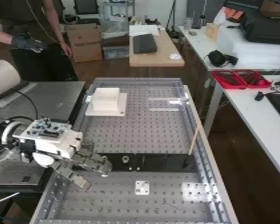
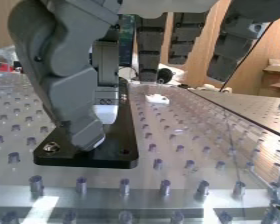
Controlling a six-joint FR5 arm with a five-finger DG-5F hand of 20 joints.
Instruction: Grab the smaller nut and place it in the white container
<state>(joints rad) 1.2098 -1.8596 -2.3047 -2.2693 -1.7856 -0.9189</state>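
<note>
The widest thing is the perforated counter (image 1: pixel 157 135), whose regular studs or holes probably help keep set-ups in known spots. The white arm (image 1: pixel 4 80) comes in past the left end of the black plate (image 1: pixel 162 162), presumably so that it can work along that strip without leaning over it. The hand (image 1: pixel 63 150) is at that same end of the plate. Its fingers (image 2: pixel 76 102) are spread and only loosely bent, with a wide gap between thumb and fingers and no nut gripped in it; one tip hangs low over the plate, though whether it touches is unclear. That posture looks like readiness for a pinch at plate level. The white container (image 1: pixel 105 105) sits well beyond the plate, towards the counter's far end, likely to leave the pick-up area room while giving the nut a wide target. A thin rod (image 1: pixel 195 135) slants away from the plate's right end, its purpose uncertain. A small white bracket (image 1: pixel 138 187) lies on the near side of the plate. Smallest is a metal ring (image 1: pixel 125 159) on the plate, just beside the fingers; it is probably a nut, but I cannot tell whether it is the smaller one. The dark surface likely makes it easier to spot.
</note>
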